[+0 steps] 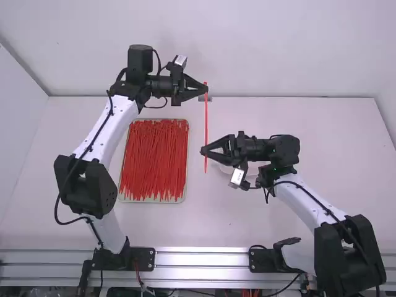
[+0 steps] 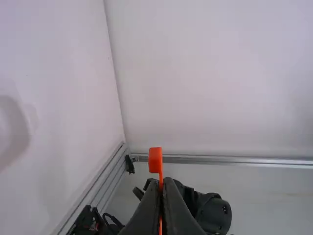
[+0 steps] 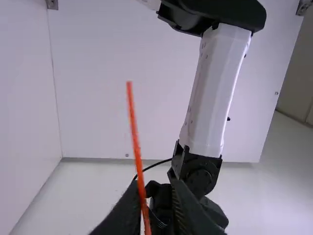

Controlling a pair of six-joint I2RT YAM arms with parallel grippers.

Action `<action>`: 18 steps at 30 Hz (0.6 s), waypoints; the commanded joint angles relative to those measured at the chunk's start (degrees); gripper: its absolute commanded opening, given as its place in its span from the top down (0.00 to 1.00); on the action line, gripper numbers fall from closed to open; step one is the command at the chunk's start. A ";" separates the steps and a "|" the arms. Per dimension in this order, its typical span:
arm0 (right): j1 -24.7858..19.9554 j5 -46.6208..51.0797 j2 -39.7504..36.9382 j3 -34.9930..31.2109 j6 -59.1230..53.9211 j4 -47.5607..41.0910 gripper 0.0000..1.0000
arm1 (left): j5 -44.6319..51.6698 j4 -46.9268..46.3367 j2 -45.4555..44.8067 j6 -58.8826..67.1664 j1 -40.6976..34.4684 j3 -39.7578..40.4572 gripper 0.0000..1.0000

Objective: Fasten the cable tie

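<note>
One red cable tie (image 1: 205, 130) is held level, back to front, above the table. My left gripper (image 1: 204, 91) is raised at the back of the table and shut on the tie's back end. In the left wrist view the tie's square head (image 2: 155, 160) sticks out just past the closed left gripper (image 2: 161, 183). My right gripper (image 1: 203, 150) sits at the tie's front part, pointing left. In the right wrist view the strap (image 3: 134, 132) rises between the open right gripper (image 3: 152, 205), close to one finger (image 3: 128, 210).
A shallow tray (image 1: 187, 162) left of the held tie holds several red cable ties (image 1: 154, 159). The left arm's white link (image 3: 215, 98) stands beyond the tie in the right wrist view. Bare white table lies to the right and front.
</note>
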 commanded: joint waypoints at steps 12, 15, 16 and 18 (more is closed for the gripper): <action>-0.04 1.07 -0.85 -0.13 0.33 0.04 1.00 | 0.02 0.07 0.20 1.53 -0.35 0.15 0.98; -0.04 1.40 -0.85 -0.13 0.28 0.02 0.96 | 0.00 -0.31 0.20 1.90 -0.68 0.15 0.98; -0.04 1.97 -0.85 -0.13 0.31 0.00 0.95 | -0.04 -0.28 0.20 1.88 -0.68 0.15 0.98; -0.04 3.02 -0.85 -0.13 0.31 -0.02 0.95 | -0.48 -0.37 0.20 1.90 -0.42 0.13 0.98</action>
